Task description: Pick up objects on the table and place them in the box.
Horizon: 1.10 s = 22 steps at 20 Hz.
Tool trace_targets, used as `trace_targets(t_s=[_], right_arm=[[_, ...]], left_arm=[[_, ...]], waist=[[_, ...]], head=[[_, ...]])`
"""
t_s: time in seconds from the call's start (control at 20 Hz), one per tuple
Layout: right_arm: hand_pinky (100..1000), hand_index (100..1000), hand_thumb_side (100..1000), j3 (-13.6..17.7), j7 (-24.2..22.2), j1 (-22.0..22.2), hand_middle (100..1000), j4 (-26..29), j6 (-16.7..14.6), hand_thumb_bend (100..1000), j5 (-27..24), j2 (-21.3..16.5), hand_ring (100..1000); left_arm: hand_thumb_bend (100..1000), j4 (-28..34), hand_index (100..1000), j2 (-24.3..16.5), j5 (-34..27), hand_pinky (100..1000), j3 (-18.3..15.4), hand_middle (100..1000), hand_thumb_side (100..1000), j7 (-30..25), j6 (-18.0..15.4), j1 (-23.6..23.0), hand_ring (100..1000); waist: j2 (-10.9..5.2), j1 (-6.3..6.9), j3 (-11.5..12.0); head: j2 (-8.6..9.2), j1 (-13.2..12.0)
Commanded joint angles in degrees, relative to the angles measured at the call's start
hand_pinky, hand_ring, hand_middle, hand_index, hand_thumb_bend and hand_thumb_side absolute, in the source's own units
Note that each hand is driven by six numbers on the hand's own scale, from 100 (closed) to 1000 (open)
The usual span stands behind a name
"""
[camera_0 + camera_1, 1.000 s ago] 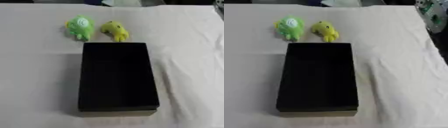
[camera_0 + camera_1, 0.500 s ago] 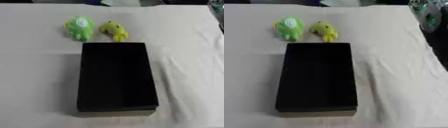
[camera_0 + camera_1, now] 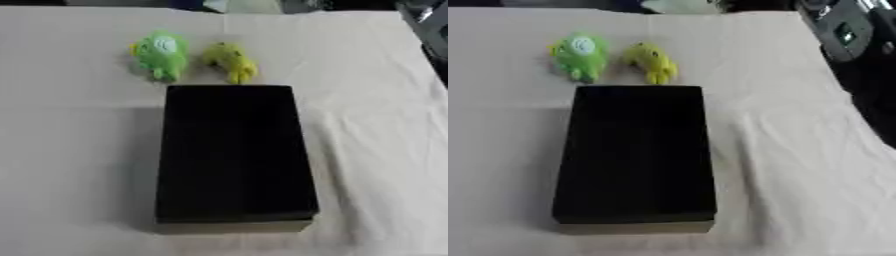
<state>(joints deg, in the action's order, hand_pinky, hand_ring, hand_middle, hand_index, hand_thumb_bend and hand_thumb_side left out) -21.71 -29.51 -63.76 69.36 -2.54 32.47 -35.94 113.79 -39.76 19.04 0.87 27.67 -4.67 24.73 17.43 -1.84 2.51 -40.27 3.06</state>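
In the left eye view, a black box (image 3: 232, 155) lies on the white cloth (image 3: 70, 150). Just beyond its far end sit a green plush toy (image 3: 161, 53) on the left and a yellow plush toy (image 3: 231, 61) on the right, close together. Neither hand shows.

In the right eye view, dark robot parts (image 3: 846, 35) fill the far right corner; whether any is a hand, I cannot tell.

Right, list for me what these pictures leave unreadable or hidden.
- Inside of the black box: both eye views show only darkness, so whether it holds anything is unclear.
- Green toy and yellow toy: blurred, exact shapes unreadable.
- Dark robot parts at the upper right: cut off by the edge in the right eye view, so whether any is a hand is unclear.
- Nothing else that could be a robot hand shows in either view.
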Motion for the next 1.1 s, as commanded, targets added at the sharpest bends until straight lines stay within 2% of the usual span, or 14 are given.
trace_targets(t_s=[0.05,0.2,0.25,0.3,0.45,0.6,0.65,0.7,0.85,1.1], right_arm=[[898,901,1000,-0.7,-2.3,-1.5,814,1.8,0.2,176,-1.7,-0.5,864],[897,901,989,-1.6,-4.1,-1.6,814,2.4,0.3,149,-1.6,0.1,865],[897,901,952,-1.8,-4.6,-1.7,816,2.5,0.4,173,-1.5,0.3,866],[897,900,954,-2.1,-5.0,-1.7,817,2.6,0.4,144,-1.4,0.5,867],[898,894,906,-2.7,-5.9,-1.9,816,2.5,0.4,140,-0.8,1.3,869],[901,895,890,-3.3,-6.7,-2.3,821,2.2,0.1,146,0.3,2.3,874],[905,898,872,-3.4,-6.8,-2.5,826,2.1,0.0,182,0.7,2.7,881],[907,900,883,-3.6,-7.1,-2.6,828,1.8,0.0,164,1.4,3.0,883],[913,911,893,-3.9,-7.9,-2.8,833,0.9,0.1,211,3.6,4.0,897],[913,918,878,-3.8,-7.9,-3.3,836,-0.7,0.4,225,7.0,5.7,904]], left_arm=[[255,0.8,836,-0.7,-0.4,728,-0.3,774,953,-0.2,-0.1,0.9,819],[255,0.8,836,-0.6,-0.4,729,-0.2,773,952,-0.3,-0.1,1.0,819],[254,0.8,836,-0.5,-0.5,729,-0.2,774,952,-0.3,-0.1,1.0,819],[254,0.8,836,-0.5,-0.5,729,-0.2,773,952,-0.3,-0.1,1.0,819],[255,0.8,835,-0.4,-0.6,729,-0.2,773,951,-0.3,-0.1,1.1,819],[254,0.8,835,-0.3,-0.7,729,-0.2,773,951,-0.4,-0.2,1.3,819],[255,0.8,835,-0.3,-0.7,729,-0.1,773,950,-0.4,-0.2,1.3,818],[255,0.8,835,-0.2,-0.7,729,-0.1,773,950,-0.5,-0.2,1.4,818],[253,0.8,834,-0.1,-0.8,728,-0.1,772,950,-0.5,-0.2,1.4,818],[251,0.8,831,0.1,-0.9,727,0.0,770,950,-0.6,-0.2,1.5,817]], waist=[[-1.49,0.16,0.2],[-1.56,0.14,0.4],[-1.57,0.14,0.4],[-1.58,0.13,0.5],[-1.64,0.12,0.7],[-1.69,0.11,0.9],[-1.70,0.10,0.9],[-1.70,0.08,1.0],[-1.68,0.01,1.1],[-1.53,-0.16,1.5]], head=[[-0.16,0.3],[-0.28,0.4],[-0.30,0.5],[-0.34,0.5],[-0.48,0.6],[-0.54,0.8],[-0.55,0.9],[-0.58,1.0],[-0.65,1.1],[-0.65,1.3]])
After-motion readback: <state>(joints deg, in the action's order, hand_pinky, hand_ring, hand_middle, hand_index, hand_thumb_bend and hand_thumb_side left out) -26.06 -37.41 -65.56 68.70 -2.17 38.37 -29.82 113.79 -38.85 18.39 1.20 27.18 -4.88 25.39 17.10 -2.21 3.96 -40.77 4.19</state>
